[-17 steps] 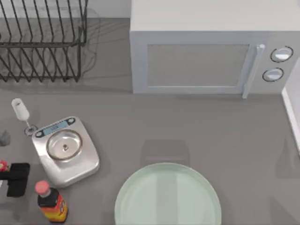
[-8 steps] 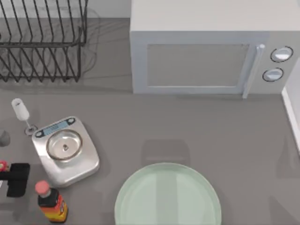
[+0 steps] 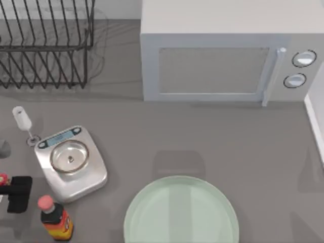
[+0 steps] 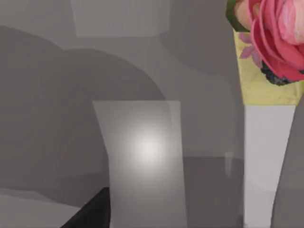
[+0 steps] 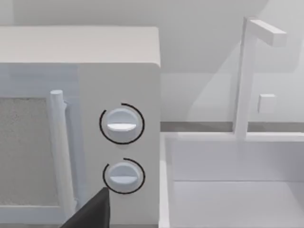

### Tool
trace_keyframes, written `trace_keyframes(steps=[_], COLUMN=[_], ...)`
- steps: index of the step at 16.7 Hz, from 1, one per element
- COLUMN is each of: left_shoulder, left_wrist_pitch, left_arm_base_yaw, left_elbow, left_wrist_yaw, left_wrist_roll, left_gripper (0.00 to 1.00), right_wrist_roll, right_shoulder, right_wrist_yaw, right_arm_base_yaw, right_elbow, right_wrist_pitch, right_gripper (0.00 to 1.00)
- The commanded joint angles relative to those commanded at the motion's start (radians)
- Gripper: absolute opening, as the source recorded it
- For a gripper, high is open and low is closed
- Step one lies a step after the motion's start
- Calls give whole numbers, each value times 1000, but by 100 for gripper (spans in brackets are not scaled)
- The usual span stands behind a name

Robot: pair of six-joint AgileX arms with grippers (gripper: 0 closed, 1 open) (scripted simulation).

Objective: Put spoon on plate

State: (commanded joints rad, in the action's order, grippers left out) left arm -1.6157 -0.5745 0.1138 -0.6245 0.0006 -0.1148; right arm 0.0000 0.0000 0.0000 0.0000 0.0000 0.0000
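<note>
The spoon (image 3: 21, 119) lay on the counter (image 3: 202, 136) at far left, just beside the kitchen scale (image 3: 71, 161), well apart from the mint-green plate (image 3: 181, 212). Jaws' state: cannot tell.

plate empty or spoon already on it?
Empty. The plate shows bare mint glass; the spoon lies on the table at far left, beside the scale.

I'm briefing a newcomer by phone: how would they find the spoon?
Start at the steel scale near the table's left edge. The spoon lies just off its upper-left corner. It is white, with an oval bowl and thin handle, unlike the red-capped bottle below the scale.
</note>
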Motion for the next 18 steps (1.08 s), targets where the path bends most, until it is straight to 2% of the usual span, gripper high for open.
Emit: trace_keyframes(steps=[1,2,9,10,14,18], left_shoulder=[0,0,0,73,96,169], left_wrist_pitch=[0,0,0,-76,-150,-374], left_arm_base_yaw=[0,0,0,-1,0,-3], left_elbow=[0,0,0,-37,-94,-215], left_wrist_yaw=[0,0,0,4,4,3], left_wrist_roll=[0,0,0,-1,0,2], left_gripper=[2,0,0,0,0,0], right_wrist_roll=[0,0,0,0,0,0], right_shoulder=[0,0,0,0,0,0], right_wrist_yaw=[0,0,0,0,0,0], right_arm_base_yaw=[0,0,0,0,0,0], right_elbow=[0,0,0,0,0,0], right_wrist_pitch=[0,0,0,0,0,0], right_gripper=[100,100,100,100,100,100])
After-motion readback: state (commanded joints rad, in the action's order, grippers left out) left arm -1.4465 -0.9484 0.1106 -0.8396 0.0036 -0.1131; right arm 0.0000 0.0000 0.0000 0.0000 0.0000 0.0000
